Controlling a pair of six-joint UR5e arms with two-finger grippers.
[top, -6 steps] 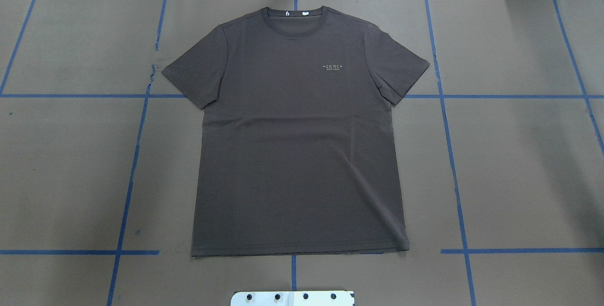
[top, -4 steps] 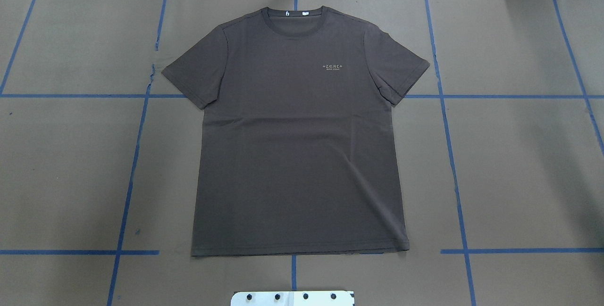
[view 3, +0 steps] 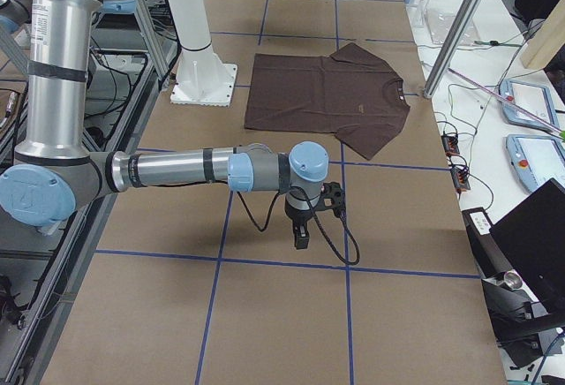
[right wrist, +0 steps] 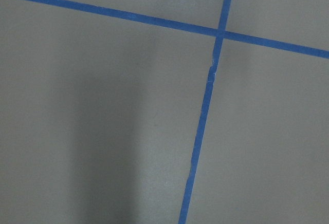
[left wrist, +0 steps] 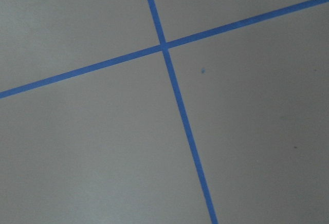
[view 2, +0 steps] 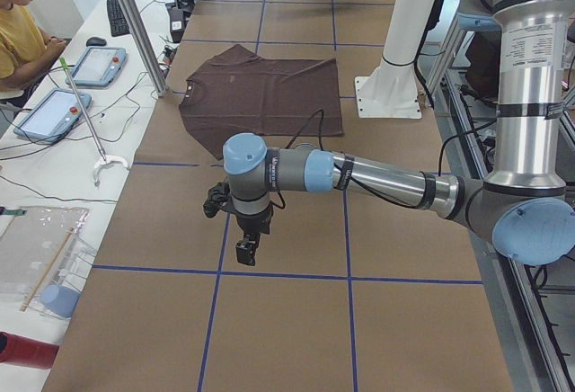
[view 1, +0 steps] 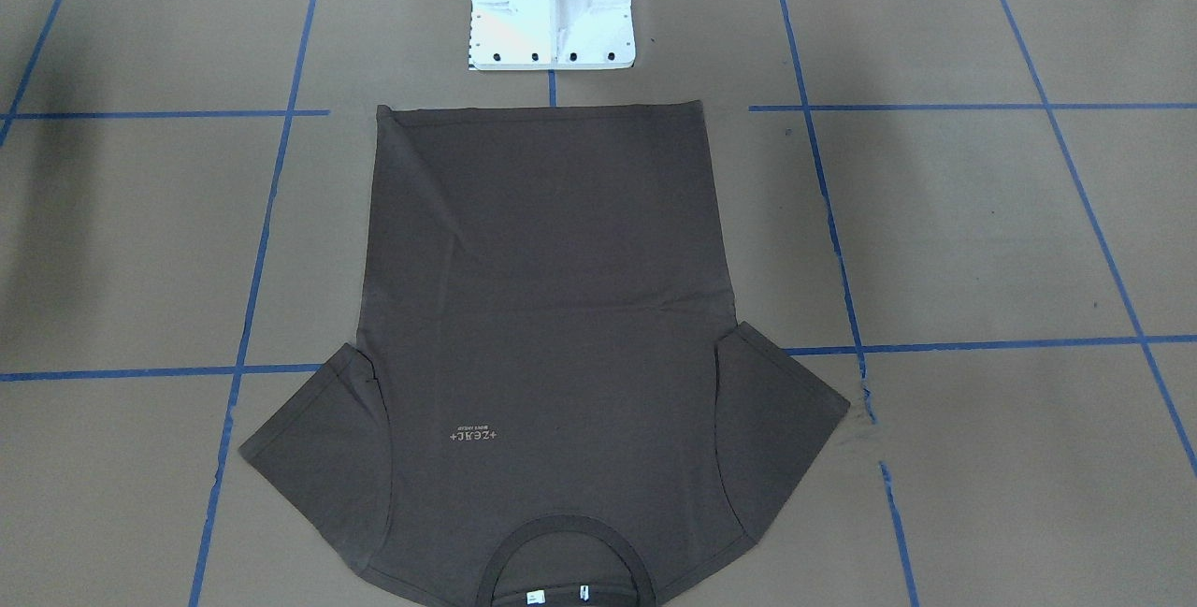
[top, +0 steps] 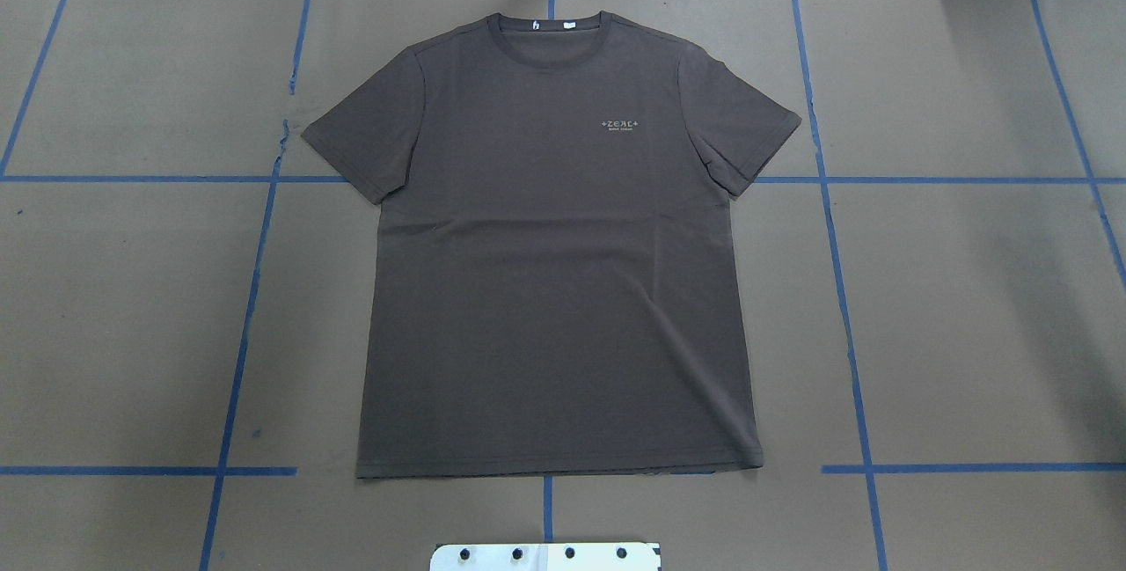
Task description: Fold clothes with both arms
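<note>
A dark brown T-shirt [top: 554, 272] lies flat and spread out, face up, on the brown paper table, collar [top: 550, 34] at the far edge and hem toward the robot base. It also shows in the front-facing view [view 1: 542, 308] and both side views [view 2: 260, 95] [view 3: 322, 94]. My left gripper [view 2: 245, 250] hangs above bare table far to the left of the shirt. My right gripper [view 3: 301, 237] hangs above bare table far to its right. Both show only in side views, so I cannot tell whether they are open or shut. Neither touches the shirt.
The white base block [view 1: 552, 8] stands just behind the hem. Blue tape lines [top: 844, 307] grid the paper. Both wrist views show only paper and a tape cross [left wrist: 164, 47] [right wrist: 220, 33]. A seated person [view 2: 18, 23], tablets [view 2: 94, 64] and a metal pole [view 2: 135, 23] are past the far edge.
</note>
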